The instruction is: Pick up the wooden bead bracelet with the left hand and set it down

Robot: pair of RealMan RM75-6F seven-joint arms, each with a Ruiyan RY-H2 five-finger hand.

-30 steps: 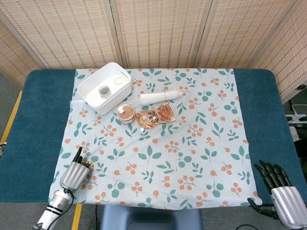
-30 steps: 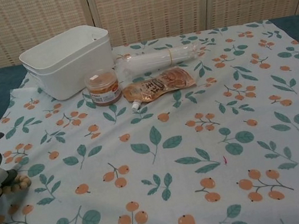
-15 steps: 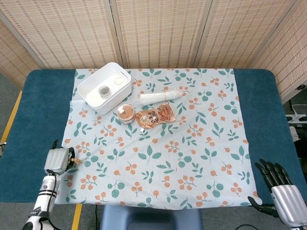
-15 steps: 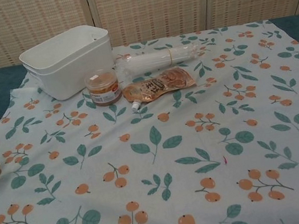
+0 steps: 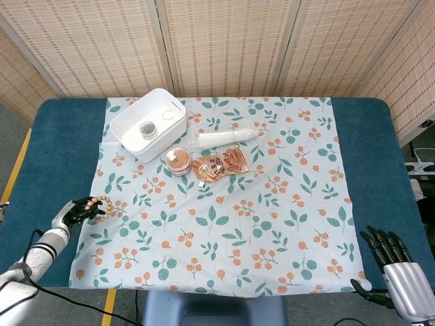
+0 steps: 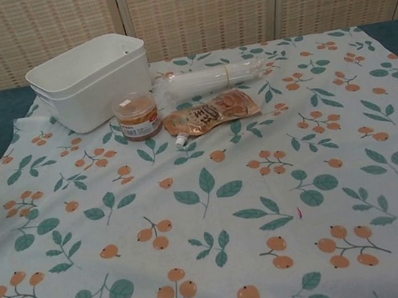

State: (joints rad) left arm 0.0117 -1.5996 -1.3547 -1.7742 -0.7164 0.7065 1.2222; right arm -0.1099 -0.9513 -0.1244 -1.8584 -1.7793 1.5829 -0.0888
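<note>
Head view gives us the floral cloth as our landmark, spread over the blue table. Near the cloth's far-left corner sits the white bin, with a roll of cups, a brown pouch and a small jar just beside it. At the cloth's near-left edge our left hand grips the wooden bead bracelet. Off the near-right corner our right hand holds nothing, fingers apart.
</note>
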